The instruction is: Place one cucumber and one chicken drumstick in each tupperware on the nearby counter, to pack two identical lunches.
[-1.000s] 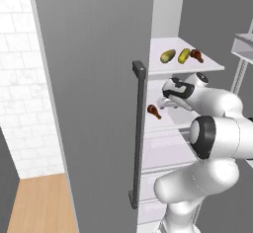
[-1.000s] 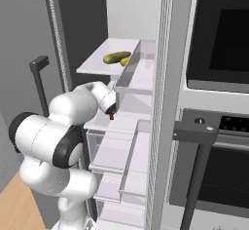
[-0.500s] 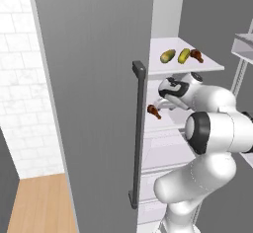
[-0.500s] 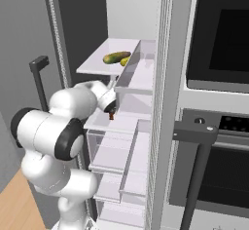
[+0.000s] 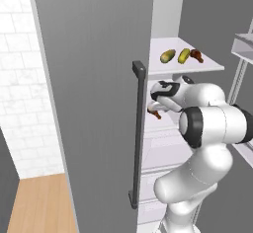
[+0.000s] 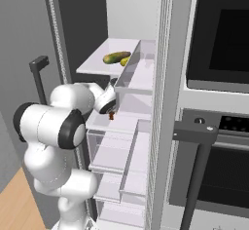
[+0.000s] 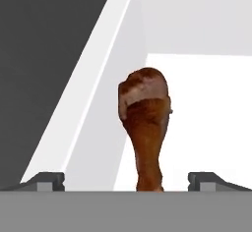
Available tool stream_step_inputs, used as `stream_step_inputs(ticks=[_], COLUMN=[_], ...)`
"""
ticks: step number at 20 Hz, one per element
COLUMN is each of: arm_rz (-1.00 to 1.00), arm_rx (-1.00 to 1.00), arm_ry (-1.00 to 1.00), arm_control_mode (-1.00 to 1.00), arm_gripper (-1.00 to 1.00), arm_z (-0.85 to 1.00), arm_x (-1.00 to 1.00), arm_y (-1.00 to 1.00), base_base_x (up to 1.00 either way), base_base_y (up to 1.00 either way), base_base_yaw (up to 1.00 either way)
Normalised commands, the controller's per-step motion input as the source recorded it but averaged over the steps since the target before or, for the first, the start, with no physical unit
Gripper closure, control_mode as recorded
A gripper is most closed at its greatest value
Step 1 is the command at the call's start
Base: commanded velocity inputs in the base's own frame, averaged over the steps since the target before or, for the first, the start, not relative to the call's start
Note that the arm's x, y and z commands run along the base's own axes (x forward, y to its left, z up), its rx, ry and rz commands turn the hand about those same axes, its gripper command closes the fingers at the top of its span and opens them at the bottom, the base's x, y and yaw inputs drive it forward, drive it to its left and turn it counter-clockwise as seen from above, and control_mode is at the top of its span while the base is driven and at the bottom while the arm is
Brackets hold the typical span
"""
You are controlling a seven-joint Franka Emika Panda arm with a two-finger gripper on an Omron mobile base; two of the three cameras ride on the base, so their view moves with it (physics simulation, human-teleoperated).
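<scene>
Our claw (image 7: 126, 179), fingers spread wide, brackets a chicken drumstick (image 7: 144, 128) standing between them without contact; two cucumbers (image 5: 175, 56) lie on the shelf above.

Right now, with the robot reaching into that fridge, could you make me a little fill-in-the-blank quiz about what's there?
1. Two cucumbers lie on the fridge's ____ shelf.
2. Beside them on that shelf rests one chicken ____.
3. In the hand view, the drumstick stands between two wide-apart ____.
4. The fridge door's handle is a dark vertical ____.

Missing words: top; drumstick; fingertips; bar
</scene>
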Motion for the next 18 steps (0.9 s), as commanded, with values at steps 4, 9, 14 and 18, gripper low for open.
stream_step_inputs(ticks=[4,9,14,18], arm_rz=[0.00,-0.04,-0.05,-0.04], arm_rx=[0.00,0.00,0.00,0.00], arm_ry=[0.00,0.00,0.01,0.03], arm_control_mode=[-1.00,-1.00,-1.00,-1.00], arm_gripper=[-1.00,-1.00,-1.00,-1.00], arm_z=[-0.04,-0.16,-0.27,-0.38], arm_x=[0.28,0.43,0.40,0.33], arm_y=[0.04,0.00,0.00,0.00], base_base_x=[0.00,0.00,0.00,0.00], base_base_y=[0.00,0.00,0.00,0.00], base_base_yaw=[0.00,0.00,0.00,0.00])
